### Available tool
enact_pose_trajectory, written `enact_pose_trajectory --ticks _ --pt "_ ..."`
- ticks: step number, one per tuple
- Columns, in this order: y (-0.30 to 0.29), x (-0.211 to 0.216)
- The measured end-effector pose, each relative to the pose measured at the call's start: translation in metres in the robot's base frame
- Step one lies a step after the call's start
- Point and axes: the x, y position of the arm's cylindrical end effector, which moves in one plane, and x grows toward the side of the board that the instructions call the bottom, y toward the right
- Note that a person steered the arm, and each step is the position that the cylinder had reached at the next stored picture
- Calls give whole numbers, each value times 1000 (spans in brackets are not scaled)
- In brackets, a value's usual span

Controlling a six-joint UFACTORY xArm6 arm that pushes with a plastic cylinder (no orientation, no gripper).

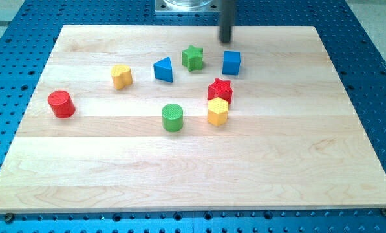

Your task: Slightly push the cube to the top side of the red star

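Observation:
The blue cube (231, 63) sits on the wooden board, just above and slightly right of the red star (220, 89), with a small gap between them. My tip (226, 41) is just above the blue cube, toward the view's top, a short way from its upper edge and not touching it. A yellow hexagonal block (218, 111) rests against the red star's lower side.
A green star (193, 57) and a blue triangular block (163, 69) lie left of the cube. A yellow block (121, 76), a red cylinder (61, 103) and a green cylinder (172, 117) lie further left. The board (296, 162) sits on a blue perforated table.

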Motion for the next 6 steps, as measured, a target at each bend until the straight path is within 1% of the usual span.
enact_pose_trajectory --ticks 1,2,3,4,5,6 --pt "33 42" --pt "33 66" --pt "27 68" --pt "26 48" --pt "-3 40" --pt "-6 49"
